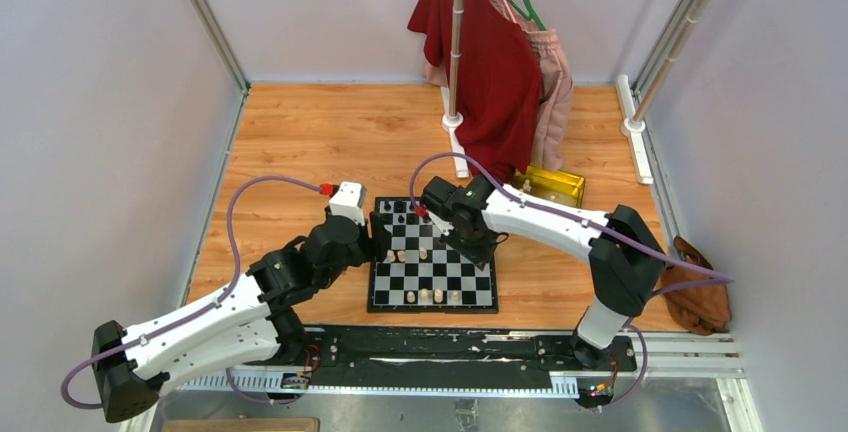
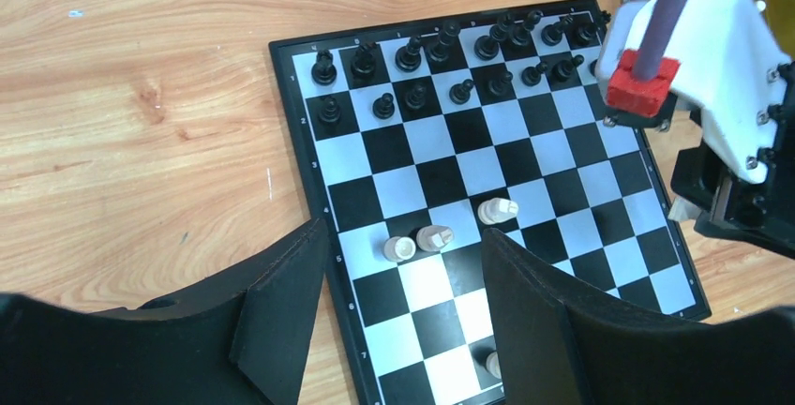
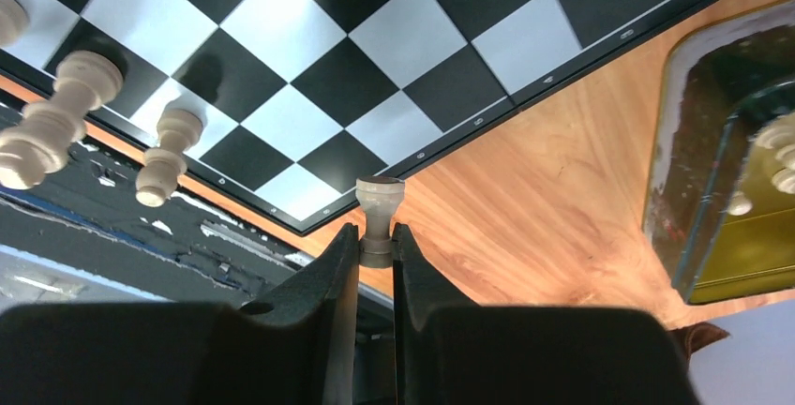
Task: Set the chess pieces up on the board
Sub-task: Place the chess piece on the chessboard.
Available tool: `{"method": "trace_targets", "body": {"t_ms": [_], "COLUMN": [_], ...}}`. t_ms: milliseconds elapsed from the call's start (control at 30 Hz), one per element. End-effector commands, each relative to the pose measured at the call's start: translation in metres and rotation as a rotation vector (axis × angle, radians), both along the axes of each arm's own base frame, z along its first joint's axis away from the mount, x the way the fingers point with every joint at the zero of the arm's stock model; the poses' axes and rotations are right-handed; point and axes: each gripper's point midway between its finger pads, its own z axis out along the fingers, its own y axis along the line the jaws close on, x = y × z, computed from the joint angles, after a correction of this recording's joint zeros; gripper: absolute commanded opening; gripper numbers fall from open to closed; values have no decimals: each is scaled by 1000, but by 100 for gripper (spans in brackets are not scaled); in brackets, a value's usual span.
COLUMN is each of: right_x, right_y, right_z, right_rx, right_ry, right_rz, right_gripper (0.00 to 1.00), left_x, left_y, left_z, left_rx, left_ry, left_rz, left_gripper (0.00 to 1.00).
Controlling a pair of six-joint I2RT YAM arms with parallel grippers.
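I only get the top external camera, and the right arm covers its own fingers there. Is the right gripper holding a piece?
Observer: Yes, the right gripper is shut on one pale chess piece.
Operator: And the other arm?
Observer: The left gripper is open and empty, over the board.
Operator: Any more pieces waiting off the board?
Observer: Yes, pale pieces show inside the yellow tin.

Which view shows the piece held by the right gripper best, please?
The right wrist view: the pale piece sits close up, clamped in the right gripper. The top view hides it under the arm; the left wrist view misses it.
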Motion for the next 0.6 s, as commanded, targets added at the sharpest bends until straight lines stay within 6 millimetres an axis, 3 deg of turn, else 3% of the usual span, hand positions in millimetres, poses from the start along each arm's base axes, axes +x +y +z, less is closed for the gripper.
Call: {"method": "trace_targets", "body": {"t_ms": [0, 567], "right_x": [-21, -40], "right_y": [-18, -25], "right_z": [-6, -38], "right_rx": [-62, -101], "right_ry": [134, 289], "right_rz": [-33, -35], "right_gripper": [0, 5], "left_x": [4, 6], "left_y": [4, 7], "left_z": [22, 29], "left_rx": [-33, -17], "left_ry": [-43, -57], "left_rz": [37, 45], "left_gripper": [67, 67]}}
